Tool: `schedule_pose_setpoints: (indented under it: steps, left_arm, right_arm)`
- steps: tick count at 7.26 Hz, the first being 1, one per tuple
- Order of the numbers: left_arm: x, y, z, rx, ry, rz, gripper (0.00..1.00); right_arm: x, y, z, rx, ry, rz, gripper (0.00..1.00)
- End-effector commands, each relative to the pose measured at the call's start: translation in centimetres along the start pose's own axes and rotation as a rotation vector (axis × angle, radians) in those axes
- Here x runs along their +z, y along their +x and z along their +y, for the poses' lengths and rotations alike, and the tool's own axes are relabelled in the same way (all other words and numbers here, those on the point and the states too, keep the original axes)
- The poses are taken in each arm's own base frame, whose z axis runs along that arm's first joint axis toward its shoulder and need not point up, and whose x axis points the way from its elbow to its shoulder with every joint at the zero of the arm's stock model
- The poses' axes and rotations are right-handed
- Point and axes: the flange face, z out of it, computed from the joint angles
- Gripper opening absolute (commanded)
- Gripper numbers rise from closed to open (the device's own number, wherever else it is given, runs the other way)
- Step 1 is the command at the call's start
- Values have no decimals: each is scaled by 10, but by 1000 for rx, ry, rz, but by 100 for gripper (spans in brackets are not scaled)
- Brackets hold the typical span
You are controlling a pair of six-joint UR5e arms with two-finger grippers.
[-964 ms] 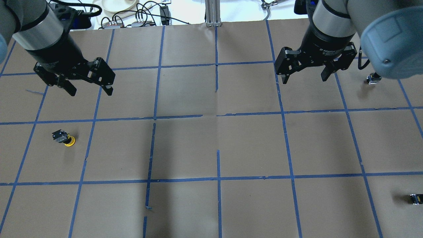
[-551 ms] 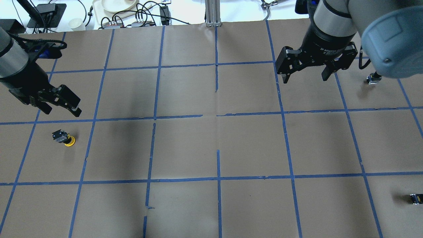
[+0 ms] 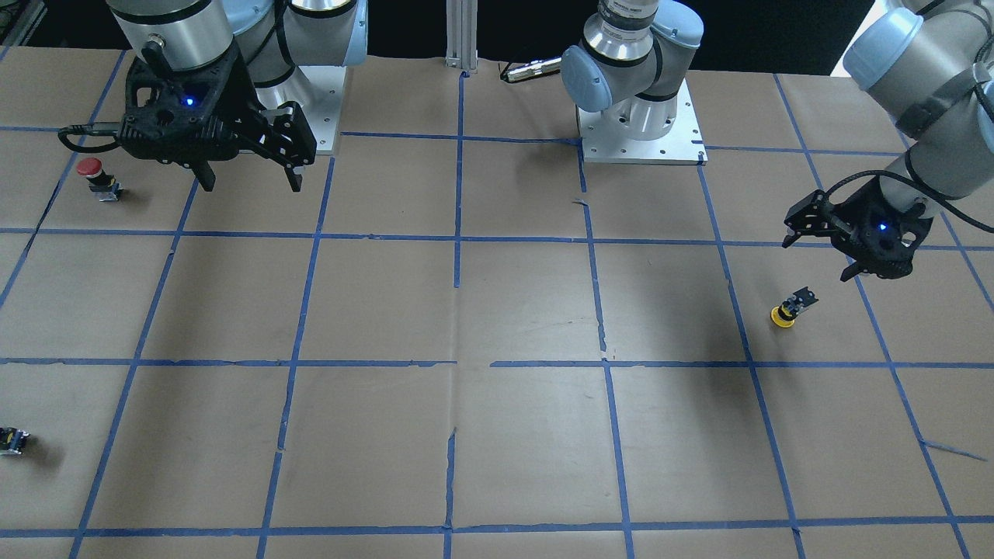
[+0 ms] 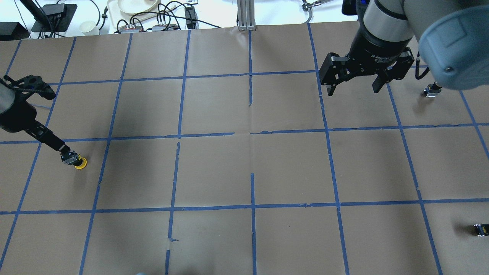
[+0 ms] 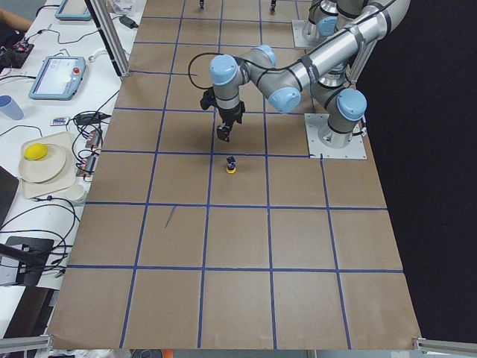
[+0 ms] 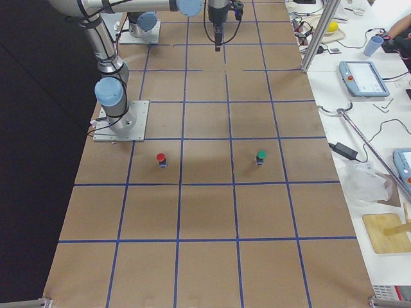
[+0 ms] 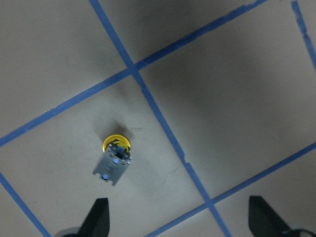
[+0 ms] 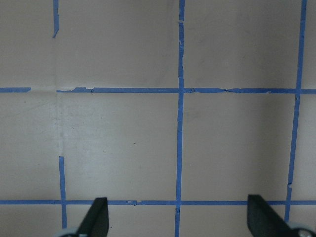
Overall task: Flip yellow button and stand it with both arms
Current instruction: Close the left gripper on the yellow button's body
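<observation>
Your left gripper [image 3: 818,255] has swung down beside the yellow button [image 4: 77,162], jaws spread, open table [image 4: 214,172] all round; your right gripper [image 4: 353,90] hangs spread, well apart.

A line of white lettering [image 4: 382,58] is running across the black body of the right gripper [image 4: 352,91] in the overhead view. It is appearing to begin "2F Adaptive", and the rest is blurring out. The tablet screens [image 6: 363,78] beside the table are showing too small to read.
</observation>
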Motion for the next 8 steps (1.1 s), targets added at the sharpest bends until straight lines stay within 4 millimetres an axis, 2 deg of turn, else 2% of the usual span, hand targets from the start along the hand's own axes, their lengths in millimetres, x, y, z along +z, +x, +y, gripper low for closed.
schedule_pose_setpoints:
  steps: [1,2,5,6,7,8]
  left_arm:
    - [44,-30,17,272,9,-39,99]
    - [53,-31,17,400,5,-27,99]
    - [79,-25,18,535,5,-60,98]
    - [81,-24,18,543,7,-57,98]
    - [92,-17,20,542,7,-34,97]
    - [93,-21,18,537,5,-46,95]
  right_arm:
    - [-1,-1,1,-4,2,-1,100]
    - [-2,0,1,-2,4,-1,100]
    - [-4,1,0,-2,7,1,100]
    - [-7,1,2,-1,14,0,100]
    - [-10,3,2,8,23,0,100]
    - [-7,2,4,18,16,0,100]
